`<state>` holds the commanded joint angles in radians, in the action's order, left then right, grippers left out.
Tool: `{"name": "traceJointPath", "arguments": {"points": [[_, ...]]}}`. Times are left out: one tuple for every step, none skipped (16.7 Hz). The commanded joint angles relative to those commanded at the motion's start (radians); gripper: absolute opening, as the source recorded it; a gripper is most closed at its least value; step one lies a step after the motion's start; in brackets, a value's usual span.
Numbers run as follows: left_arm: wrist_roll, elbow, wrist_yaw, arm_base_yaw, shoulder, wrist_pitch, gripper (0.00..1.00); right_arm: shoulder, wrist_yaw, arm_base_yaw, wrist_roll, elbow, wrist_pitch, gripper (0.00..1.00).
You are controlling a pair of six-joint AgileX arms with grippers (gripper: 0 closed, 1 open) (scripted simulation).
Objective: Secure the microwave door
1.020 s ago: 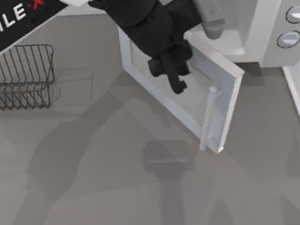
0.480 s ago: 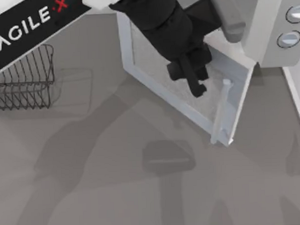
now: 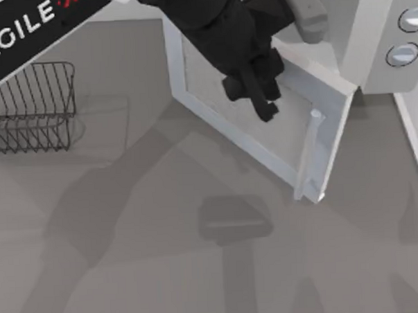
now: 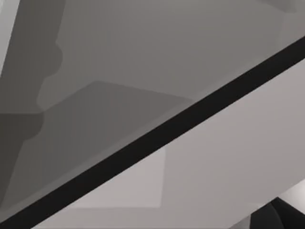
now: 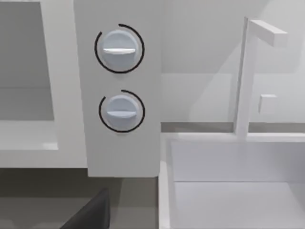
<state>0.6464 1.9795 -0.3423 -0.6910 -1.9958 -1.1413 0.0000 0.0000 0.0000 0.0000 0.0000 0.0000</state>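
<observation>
Retreating slightly, left pincer (image 3: 265, 107) leaves microwave door (image 3: 264, 137) ajar

Our left arm (image 3: 210, 25) reaches in from the upper left of the top view, black wrist angled down and rightward, its gripper (image 3: 262, 102) at upper centre (fingers pressed close together, no gap visible between them).
</observation>
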Motion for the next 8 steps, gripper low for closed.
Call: {"name": "traceJointPath", "arguments": {"points": [[0.001,0.002,0.000,-0.002,-0.001,0.000,0.00,0.000,0.000,0.000,0.000,0.000,0.000,1.00],[0.003,0.008,-0.002,-0.010,-0.003,0.002,0.00,0.000,0.000,0.000,0.000,0.000,0.000,1.00],[0.006,0.017,-0.007,-0.025,-0.008,0.002,0.00,0.000,0.000,0.000,0.000,0.000,0.000,1.00],[0.008,0.026,-0.017,-0.041,-0.019,-0.002,0.00,0.000,0.000,0.000,0.000,0.000,0.000,1.00],[0.009,0.033,-0.030,-0.057,-0.036,-0.010,0.00,0.000,0.000,0.000,0.000,0.000,0.000,1.00],[0.009,0.037,-0.040,-0.070,-0.055,-0.021,0.00,0.000,0.000,0.000,0.000,0.000,0.000,1.00],[0.003,0.037,-0.044,-0.077,-0.068,-0.030,0.00,0.000,0.000,0.000,0.000,0.000,0.000,1.00],[-0.007,0.037,-0.041,-0.077,-0.072,-0.035,0.00,0.000,0.000,0.000,0.000,0.000,0.000,1.00]]}}
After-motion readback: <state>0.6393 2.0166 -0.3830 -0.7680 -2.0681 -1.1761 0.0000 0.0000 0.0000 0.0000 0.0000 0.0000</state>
